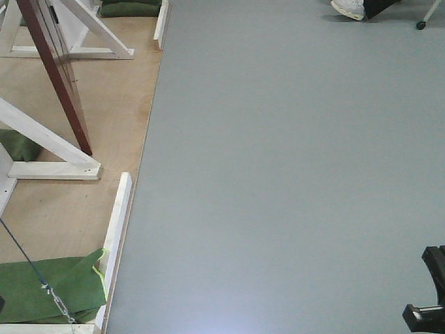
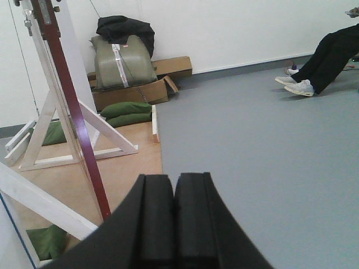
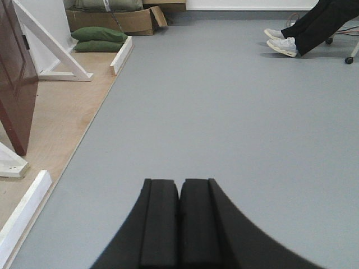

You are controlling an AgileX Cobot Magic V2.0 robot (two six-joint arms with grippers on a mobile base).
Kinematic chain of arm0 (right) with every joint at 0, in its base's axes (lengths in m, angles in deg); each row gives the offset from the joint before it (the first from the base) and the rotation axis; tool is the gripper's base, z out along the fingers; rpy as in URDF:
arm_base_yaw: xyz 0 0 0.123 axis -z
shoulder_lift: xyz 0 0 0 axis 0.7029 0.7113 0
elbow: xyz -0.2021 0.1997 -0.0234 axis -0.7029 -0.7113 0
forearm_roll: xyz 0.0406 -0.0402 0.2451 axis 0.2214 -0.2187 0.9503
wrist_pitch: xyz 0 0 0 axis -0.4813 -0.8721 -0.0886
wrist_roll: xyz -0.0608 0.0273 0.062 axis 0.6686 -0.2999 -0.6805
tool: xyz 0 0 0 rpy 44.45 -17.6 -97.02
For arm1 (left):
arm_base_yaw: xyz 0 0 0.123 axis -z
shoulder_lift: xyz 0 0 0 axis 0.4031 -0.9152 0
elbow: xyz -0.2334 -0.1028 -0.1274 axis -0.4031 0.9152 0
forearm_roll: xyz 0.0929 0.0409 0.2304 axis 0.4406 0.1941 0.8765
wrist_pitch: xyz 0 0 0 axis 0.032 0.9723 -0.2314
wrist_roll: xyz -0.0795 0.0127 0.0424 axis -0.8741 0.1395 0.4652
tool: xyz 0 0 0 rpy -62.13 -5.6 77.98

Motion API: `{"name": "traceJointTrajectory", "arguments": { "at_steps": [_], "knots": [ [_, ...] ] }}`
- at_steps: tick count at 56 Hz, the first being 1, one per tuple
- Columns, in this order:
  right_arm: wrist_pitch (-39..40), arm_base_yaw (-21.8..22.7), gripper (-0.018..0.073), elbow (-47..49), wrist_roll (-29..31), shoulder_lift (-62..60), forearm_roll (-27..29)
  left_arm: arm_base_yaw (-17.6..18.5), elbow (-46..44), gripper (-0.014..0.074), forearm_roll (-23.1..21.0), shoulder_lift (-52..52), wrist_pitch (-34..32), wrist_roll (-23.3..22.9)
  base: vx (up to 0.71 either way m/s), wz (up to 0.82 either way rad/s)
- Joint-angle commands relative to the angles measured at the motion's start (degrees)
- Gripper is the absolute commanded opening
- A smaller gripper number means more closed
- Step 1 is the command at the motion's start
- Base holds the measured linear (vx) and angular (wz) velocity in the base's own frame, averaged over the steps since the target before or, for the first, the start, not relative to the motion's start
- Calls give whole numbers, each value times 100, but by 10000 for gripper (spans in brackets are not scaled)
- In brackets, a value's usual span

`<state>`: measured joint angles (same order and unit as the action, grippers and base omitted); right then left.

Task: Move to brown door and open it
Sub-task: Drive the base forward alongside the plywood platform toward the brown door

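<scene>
At left: 1 brown door (image 1: 61,76) | left pincer (image 2: 174,184) closed | right pincer (image 3: 180,189) closed

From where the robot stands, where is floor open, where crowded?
Open: grey floor between the plywood platform and a seated person's shoes. Crowded: the platform, holding the brown door, white frame and green sandbags.

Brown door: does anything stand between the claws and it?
Partly. A white brace and a low white rail lie before the door; otherwise only floor from the left claw and the right claw.
</scene>
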<state>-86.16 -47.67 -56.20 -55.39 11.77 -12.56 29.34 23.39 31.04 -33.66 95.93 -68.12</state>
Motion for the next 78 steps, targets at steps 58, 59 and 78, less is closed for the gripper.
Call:
{"name": "traceJointTrajectory", "arguments": {
  "at_steps": [58, 59, 78],
  "knots": [
    [458, -8, 0, -25, 45, -32, -19, -3, -142, -6, -43, 78, -459, -39, 24, -1],
    [458, -8, 0, -25, 45, -32, -19, -3, -142, -6, -43, 78, -459, -39, 35, 1],
    [458, -8, 0, -25, 45, -32, -19, -3, -142, -6, -43, 78, -459, -39, 35, 11]
  ]
}}
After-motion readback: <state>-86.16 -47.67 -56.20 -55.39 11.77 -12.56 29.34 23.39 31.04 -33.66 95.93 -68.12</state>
